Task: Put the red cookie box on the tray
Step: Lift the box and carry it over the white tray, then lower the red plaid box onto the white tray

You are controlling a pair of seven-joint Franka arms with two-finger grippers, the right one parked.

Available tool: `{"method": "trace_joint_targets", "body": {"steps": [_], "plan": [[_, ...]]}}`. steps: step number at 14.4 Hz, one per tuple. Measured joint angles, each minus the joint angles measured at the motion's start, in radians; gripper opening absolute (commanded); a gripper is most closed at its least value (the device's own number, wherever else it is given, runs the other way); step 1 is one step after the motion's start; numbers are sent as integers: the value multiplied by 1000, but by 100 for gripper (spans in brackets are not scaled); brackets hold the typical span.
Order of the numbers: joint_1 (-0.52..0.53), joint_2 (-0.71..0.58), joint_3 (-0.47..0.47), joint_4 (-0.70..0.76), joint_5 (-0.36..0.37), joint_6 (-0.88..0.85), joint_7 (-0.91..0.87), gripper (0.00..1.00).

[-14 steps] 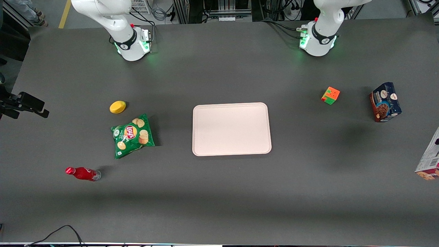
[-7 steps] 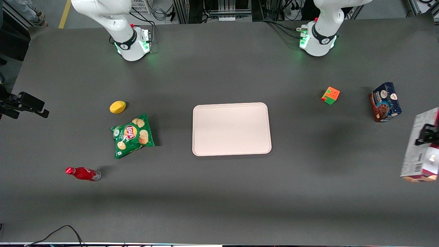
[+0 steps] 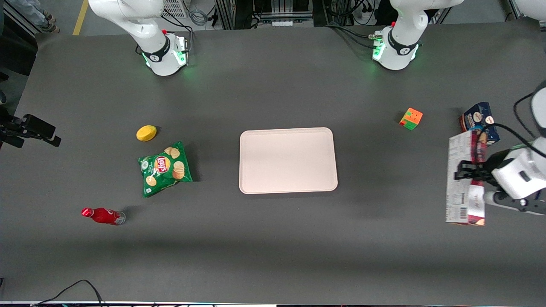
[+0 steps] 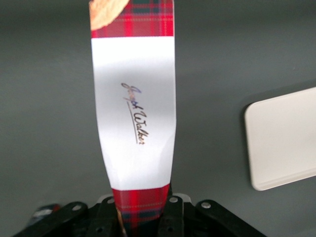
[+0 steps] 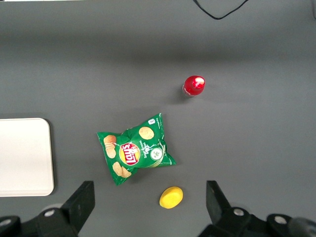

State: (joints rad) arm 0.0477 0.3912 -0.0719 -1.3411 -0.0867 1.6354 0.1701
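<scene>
Front view: gripper (image 3: 468,174) clamped across the red box (image 3: 465,179), held above the table toward the working arm's end, well apart from the tray (image 3: 288,160), beside the blue box (image 3: 480,118).

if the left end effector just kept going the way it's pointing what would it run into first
Probably the table. The left end effector, shut on the red cookie box, points nearly straight down at bare table, the first thing in line. It looks raised, so it wouldn't hit at once.
</scene>
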Motion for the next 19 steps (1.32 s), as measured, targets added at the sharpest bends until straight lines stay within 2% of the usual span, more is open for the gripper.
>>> {"method": "trace_joint_targets", "body": {"steps": [3, 6, 9, 15, 19], "plan": [[-17, -1, -85, -1, 18, -12, -206, 14], [-36, -8, -219, -20, 65, -13, -451, 14], [-48, -24, -312, -75, 105, 9, -619, 13], [-49, -118, -482, -341, 129, 223, -819, 14], [-60, -130, -586, -490, 220, 361, -952, 14]]}}
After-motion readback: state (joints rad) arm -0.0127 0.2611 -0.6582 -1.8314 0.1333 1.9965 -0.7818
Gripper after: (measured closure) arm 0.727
